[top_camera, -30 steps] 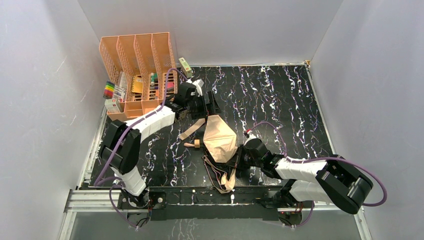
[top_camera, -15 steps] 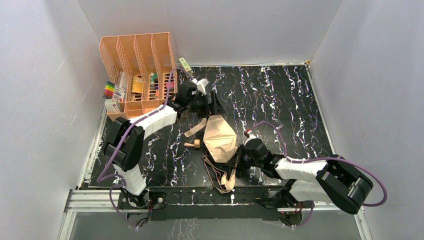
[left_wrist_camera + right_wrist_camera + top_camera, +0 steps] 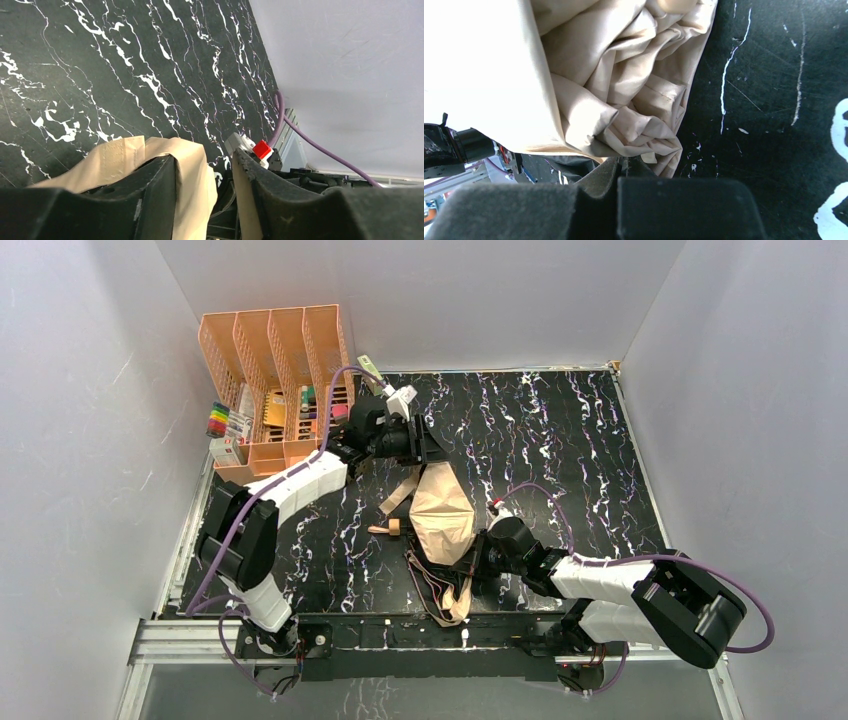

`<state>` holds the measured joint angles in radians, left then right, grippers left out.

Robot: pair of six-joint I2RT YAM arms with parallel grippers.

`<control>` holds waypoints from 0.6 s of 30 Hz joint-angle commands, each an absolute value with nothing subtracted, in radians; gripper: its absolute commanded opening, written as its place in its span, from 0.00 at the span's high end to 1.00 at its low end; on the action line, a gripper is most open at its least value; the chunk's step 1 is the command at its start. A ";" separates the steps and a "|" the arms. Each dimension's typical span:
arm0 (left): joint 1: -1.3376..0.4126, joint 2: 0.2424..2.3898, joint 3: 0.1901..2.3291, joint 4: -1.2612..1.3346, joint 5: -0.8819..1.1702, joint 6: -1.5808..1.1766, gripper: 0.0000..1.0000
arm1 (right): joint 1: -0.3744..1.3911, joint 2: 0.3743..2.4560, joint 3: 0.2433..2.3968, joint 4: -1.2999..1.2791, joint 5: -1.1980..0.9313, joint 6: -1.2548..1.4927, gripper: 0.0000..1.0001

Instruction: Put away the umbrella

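Note:
The umbrella (image 3: 443,515) lies half folded on the black marbled table, its pale tan fabric bunched, dark ribs spilling toward the near edge. Its strap (image 3: 400,495) and small handle (image 3: 393,528) trail to its left. My left gripper (image 3: 425,452) is at the umbrella's far tip. In the left wrist view the fabric (image 3: 192,172) drapes over one finger of that gripper (image 3: 205,155), with a gap left to the other finger. My right gripper (image 3: 472,558) is shut on the umbrella's near-right folds (image 3: 624,100), its fingertips (image 3: 626,162) pinching crumpled cloth.
A peach-orange slotted organizer (image 3: 275,350) stands at the far left corner with markers (image 3: 225,422) and small boxes beside it. A small green box (image 3: 370,368) lies behind the left wrist. Grey walls enclose the table on three sides.
My left gripper has shifted right and farther back at the umbrella's far tip, its jaws narrowing round the fabric, which now pulls into a taller point. The right arm has held still.

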<state>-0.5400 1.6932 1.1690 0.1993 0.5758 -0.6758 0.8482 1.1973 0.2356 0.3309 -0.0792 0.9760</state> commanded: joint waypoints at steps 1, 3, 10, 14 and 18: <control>-0.526 1.632 1.192 0.211 0.609 -0.666 0.63 | 0.847 1.220 0.216 0.208 -0.045 0.941 1.00; -0.524 1.648 1.209 0.185 0.603 -0.655 0.68 | 0.847 1.225 0.216 0.210 -0.046 0.941 1.00; -0.518 1.694 1.236 0.148 0.615 -0.655 0.89 | 0.847 1.219 0.216 0.208 -0.045 0.942 1.00; -0.519 1.676 1.240 0.167 0.646 -0.661 0.99 | 0.847 1.221 0.212 0.217 -0.042 0.956 1.00; -0.531 1.603 1.241 0.171 0.664 -0.632 1.00 | 0.847 1.266 0.223 0.275 -0.056 0.977 1.00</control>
